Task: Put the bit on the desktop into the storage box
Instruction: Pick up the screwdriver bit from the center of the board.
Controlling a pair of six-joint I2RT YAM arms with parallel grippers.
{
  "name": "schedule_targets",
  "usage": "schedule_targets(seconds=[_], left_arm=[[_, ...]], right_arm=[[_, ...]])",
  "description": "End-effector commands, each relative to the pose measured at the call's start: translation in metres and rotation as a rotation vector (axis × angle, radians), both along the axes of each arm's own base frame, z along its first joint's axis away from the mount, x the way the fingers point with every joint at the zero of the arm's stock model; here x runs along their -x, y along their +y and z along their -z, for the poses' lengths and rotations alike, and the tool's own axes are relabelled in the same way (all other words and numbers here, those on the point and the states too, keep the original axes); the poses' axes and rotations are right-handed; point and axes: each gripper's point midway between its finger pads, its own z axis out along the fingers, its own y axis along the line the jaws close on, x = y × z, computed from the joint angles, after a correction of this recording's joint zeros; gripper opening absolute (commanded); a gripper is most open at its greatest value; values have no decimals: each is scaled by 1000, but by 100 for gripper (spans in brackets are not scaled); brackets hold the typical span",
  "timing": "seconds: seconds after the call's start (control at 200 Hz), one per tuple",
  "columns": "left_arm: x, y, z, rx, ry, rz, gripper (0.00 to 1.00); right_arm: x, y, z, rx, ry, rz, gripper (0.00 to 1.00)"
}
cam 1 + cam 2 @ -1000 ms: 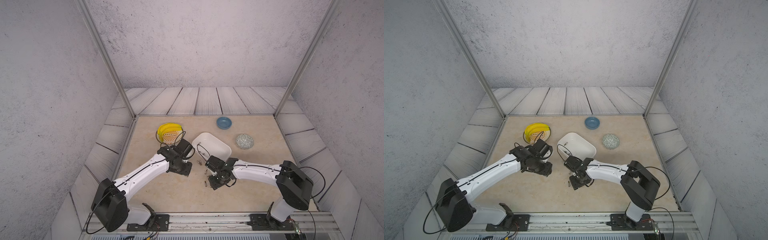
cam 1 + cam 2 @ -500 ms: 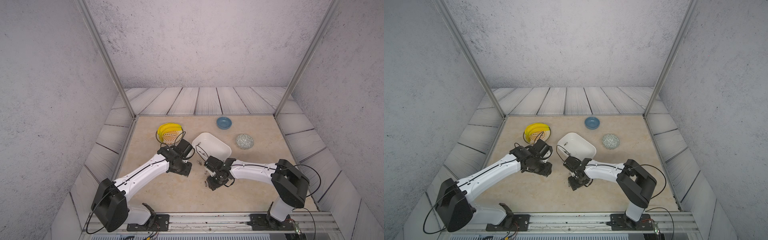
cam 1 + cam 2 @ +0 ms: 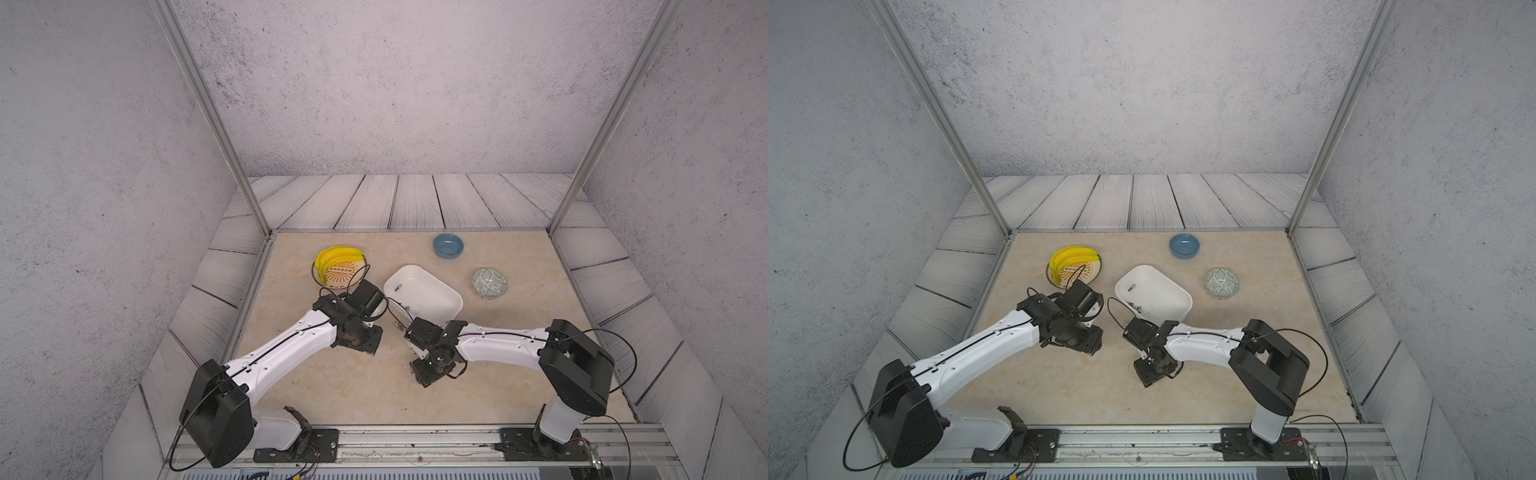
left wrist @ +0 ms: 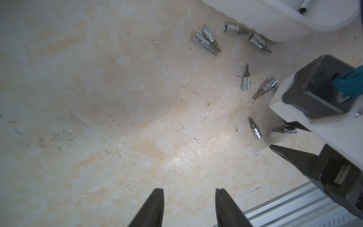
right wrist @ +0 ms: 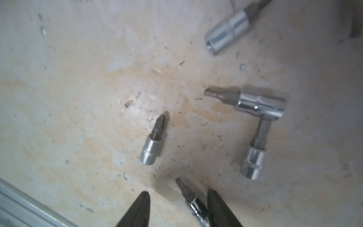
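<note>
Several chrome bits lie on the beige desktop (image 4: pixel 98 98) in front of the white storage box (image 3: pixel 428 295). The box (image 3: pixel 1156 291) holds a few small bits (image 3: pixel 398 286). My right gripper (image 5: pixel 178 192) is open and low over the desktop. One bit (image 5: pixel 193 202) lies between its fingers, against one of them and apart from the other. Other bits (image 5: pixel 153 143) (image 5: pixel 255 104) (image 5: pixel 253 159) lie just beyond the fingertips. My left gripper (image 4: pixel 189 191) is open over bare desktop, with the scattered bits (image 4: pixel 246 80) (image 4: pixel 206 40) off to its side near the box (image 4: pixel 284 23).
At the back left stands a yellow patterned dish with a banana (image 3: pixel 338 266); a blue bowl (image 3: pixel 448 245) and a grey-green bowl (image 3: pixel 489 282) are at the back right. A metal rail (image 3: pixel 415 440) runs along the front edge. My right arm (image 4: pixel 324 98) hangs close beside the left gripper.
My right arm has shifted slightly left and toward the front, bringing its fingers around a bit. The left arm has not moved.
</note>
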Motion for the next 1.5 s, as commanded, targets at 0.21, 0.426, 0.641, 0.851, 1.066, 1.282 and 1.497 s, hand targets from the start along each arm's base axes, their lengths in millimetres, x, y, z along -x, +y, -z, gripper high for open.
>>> schedule_targets(seconds=[0.21,0.426,0.641,0.851,1.066,1.282,1.497], left_arm=[[5,6,2,1,6,-19,48],[11,3,6,25,32,-10,48],[19,-2,13,67,62,-15,48],[20,-13,10,106,86,-18,49],[25,-16,19,101,121,-22,49],[33,-18,32,110,153,-38,49],[41,-32,38,106,157,-21,49]], right_arm=[[4,-23,8,135,-26,5,48],[0,-20,10,166,-39,-11,43],[1,-19,14,181,-32,-21,38],[2,-19,16,194,-31,-25,30],[2,-16,15,194,-34,-31,22],[3,-16,16,192,-29,-29,1],[-2,-20,7,193,-65,-4,0]])
